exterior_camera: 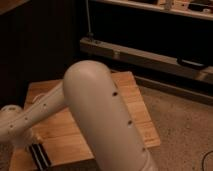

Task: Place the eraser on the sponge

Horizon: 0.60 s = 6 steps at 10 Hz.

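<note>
At the lower left, over the near corner of the wooden table point(136, 95), the gripper point(29, 144) sits at the end of the white arm point(100, 110), low and close to the boards. Its jaws are closed. They show as a dark block with pale stripes along its length, pointing away from the wrist toward the bottom edge of the view. Whether the closed jaws have hold of the eraser or not cannot be told. From that wrist the arm rises to the right into a big rounded elbow, then drops as a thick white column to the bottom of the view, hiding the middle of the table. The sponge cannot be seen; it may lie behind the arm. Bare planks show at the table's far left and along its right side. Right of the table is speckled floor point(187, 125), and behind it a long pale rail point(150, 56) runs across a dark backdrop.
</note>
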Tool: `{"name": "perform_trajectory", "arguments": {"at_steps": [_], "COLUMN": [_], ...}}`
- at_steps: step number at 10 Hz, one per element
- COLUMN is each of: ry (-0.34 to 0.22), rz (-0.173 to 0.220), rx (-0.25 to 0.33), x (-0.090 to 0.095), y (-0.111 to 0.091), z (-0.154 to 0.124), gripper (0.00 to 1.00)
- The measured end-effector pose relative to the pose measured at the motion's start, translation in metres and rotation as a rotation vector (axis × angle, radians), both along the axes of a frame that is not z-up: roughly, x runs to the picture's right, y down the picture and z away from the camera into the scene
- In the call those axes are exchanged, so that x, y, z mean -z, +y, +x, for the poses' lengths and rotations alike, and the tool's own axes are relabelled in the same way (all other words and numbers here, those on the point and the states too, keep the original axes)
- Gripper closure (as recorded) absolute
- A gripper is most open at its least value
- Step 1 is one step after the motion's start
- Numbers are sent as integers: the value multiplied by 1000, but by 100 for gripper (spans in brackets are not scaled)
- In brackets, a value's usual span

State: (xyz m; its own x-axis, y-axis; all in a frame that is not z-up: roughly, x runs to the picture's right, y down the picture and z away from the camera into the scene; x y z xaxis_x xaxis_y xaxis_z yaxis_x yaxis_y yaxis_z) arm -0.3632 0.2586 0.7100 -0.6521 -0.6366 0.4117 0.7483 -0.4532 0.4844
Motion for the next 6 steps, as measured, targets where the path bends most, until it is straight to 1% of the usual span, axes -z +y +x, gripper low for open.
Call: {"name": "perform_trajectory", "arguments": {"at_steps": [2,4,6], "ry": [0,11,42], "rz": [33,53,65], "rx": [-24,-49,-75], "x": [0,-6,-17], "y": [-55,-99,-140], "z": [38,70,104], "gripper": [100,100,100]}}
